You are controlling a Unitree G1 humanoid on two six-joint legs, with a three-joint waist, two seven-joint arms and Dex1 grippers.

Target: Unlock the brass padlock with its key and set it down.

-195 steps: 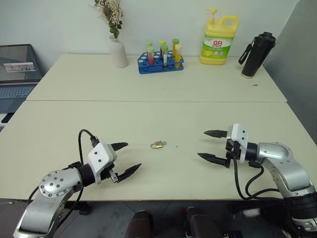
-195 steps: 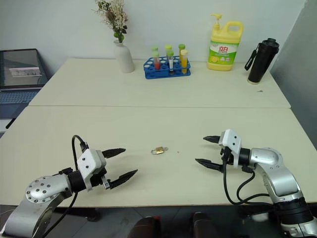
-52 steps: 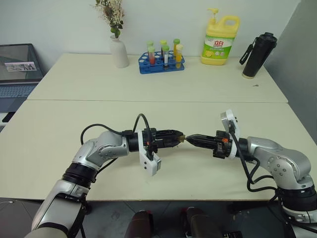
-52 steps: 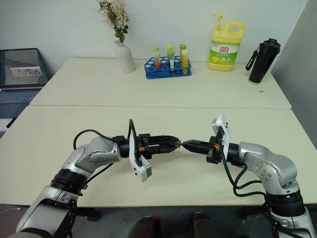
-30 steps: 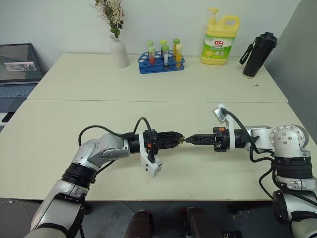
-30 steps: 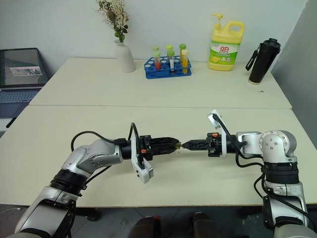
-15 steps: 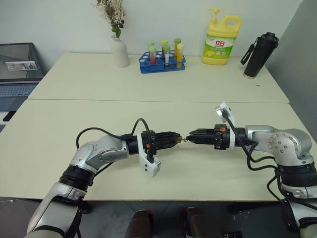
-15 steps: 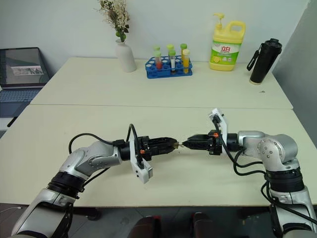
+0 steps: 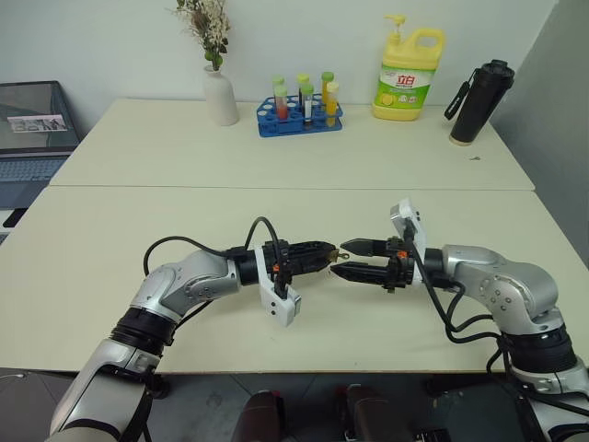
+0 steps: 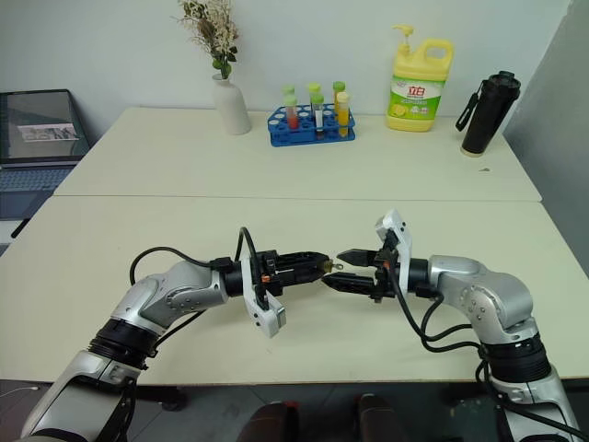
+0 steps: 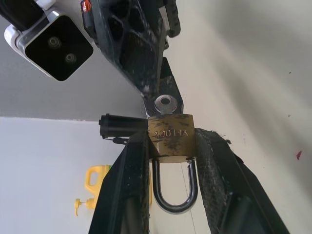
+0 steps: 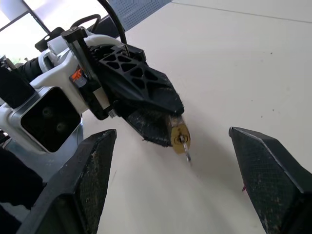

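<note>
The left pincer [image 10: 317, 264] is pinching the brass padlock [image 11: 170, 138] above the bench [image 9: 304, 147]; the key [image 12: 185, 147] is sitting in it, unheld. At three o'clock, the right pincer [image 10: 342, 270] is spreading; any jolt risks shaking the key loose.

Brushed brass padlock [image 11: 170, 139]; shiny steel shackle [image 11: 174, 201]
</note>
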